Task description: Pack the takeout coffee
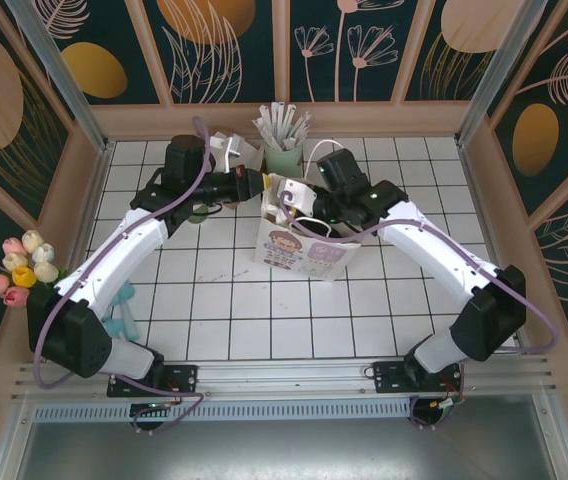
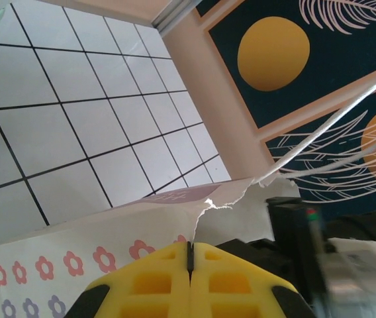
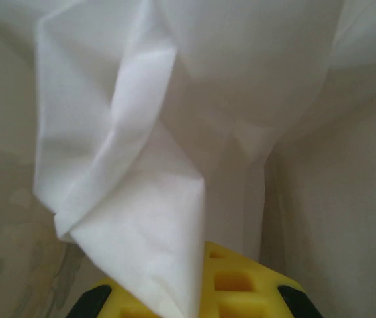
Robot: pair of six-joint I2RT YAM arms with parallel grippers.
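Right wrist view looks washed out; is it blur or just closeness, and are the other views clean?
Right wrist: too close, white paper folds soft, low contrast, faint shadows. Left wrist: yellow left gripper and flowered bag fairly sharp, dark hardware at right blurred. Top external: evenly lit, sharp, no glare on the tiled table.
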